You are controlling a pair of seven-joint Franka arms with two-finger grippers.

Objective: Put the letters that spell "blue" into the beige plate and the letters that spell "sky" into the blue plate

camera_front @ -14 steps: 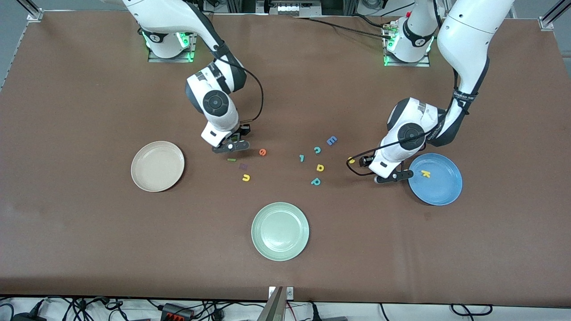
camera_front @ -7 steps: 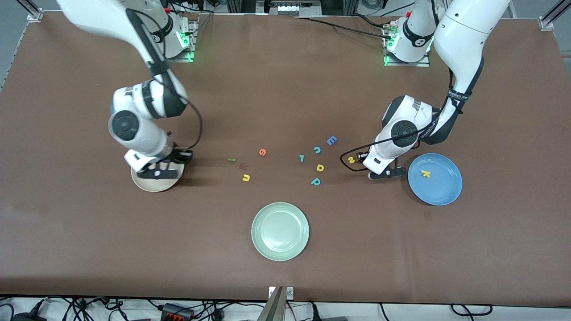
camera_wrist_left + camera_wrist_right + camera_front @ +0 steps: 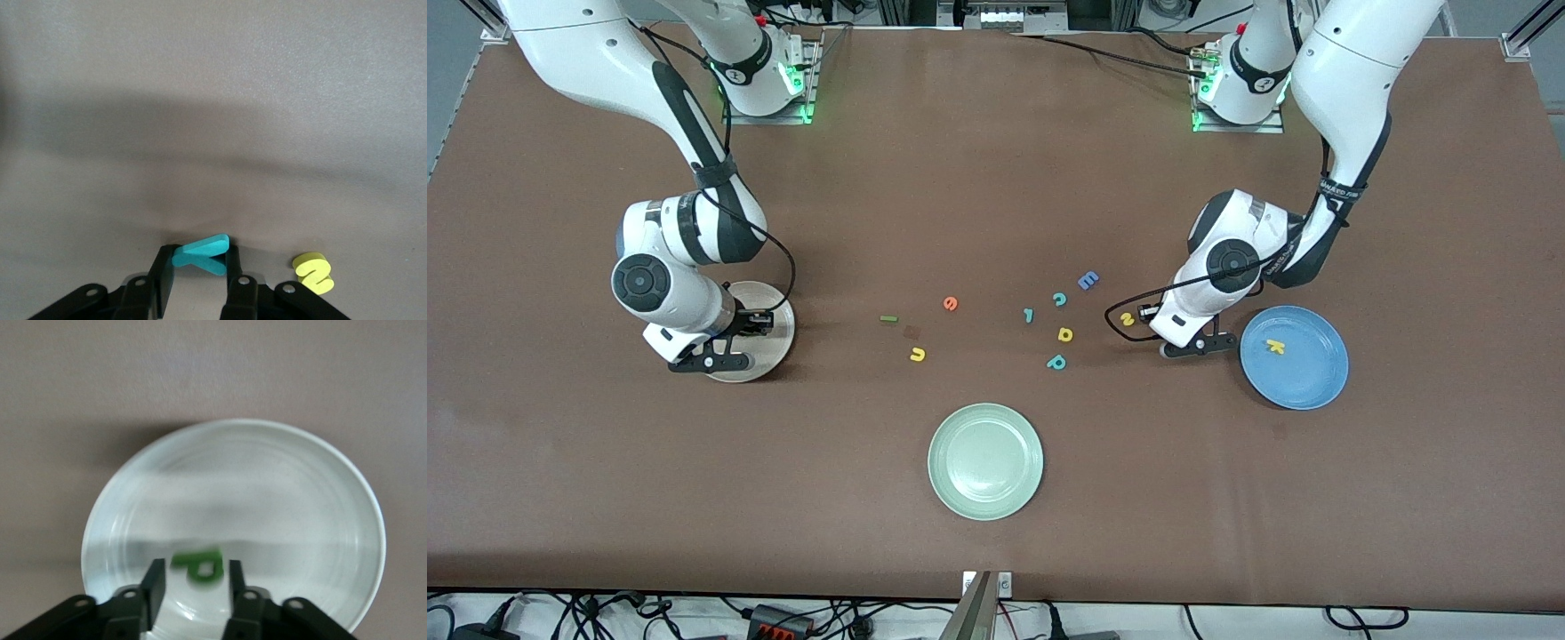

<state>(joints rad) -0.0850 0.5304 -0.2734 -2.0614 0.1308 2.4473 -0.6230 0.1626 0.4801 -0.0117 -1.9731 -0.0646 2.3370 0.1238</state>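
My right gripper (image 3: 754, 324) hangs over the beige plate (image 3: 778, 324), open. In the right wrist view the dark green b (image 3: 190, 558) sits blurred between the fingers of my right gripper (image 3: 197, 561), touching neither, over the beige plate (image 3: 267, 487). My left gripper (image 3: 1149, 314) is down at the table beside the blue plate (image 3: 1307, 382), which holds the yellow k (image 3: 1276, 347). My left gripper (image 3: 199, 252) is shut on the teal y (image 3: 207, 245), with the yellow s (image 3: 313, 272) close by. The green l (image 3: 888, 318), orange e (image 3: 951, 303) and yellow u (image 3: 917, 355) lie mid-table.
A pale green plate (image 3: 985, 460) lies nearest the front camera. A blue block E (image 3: 1088, 281), a teal c (image 3: 1059, 300), a small teal letter (image 3: 1029, 315), a yellow looped letter (image 3: 1065, 334) and a teal looped letter (image 3: 1056, 362) lie between the two grippers.
My right arm swung from the middle letters to over the beige plate and its jaws widened off the b. My left gripper shifted away from the blue plate and closed on the y.
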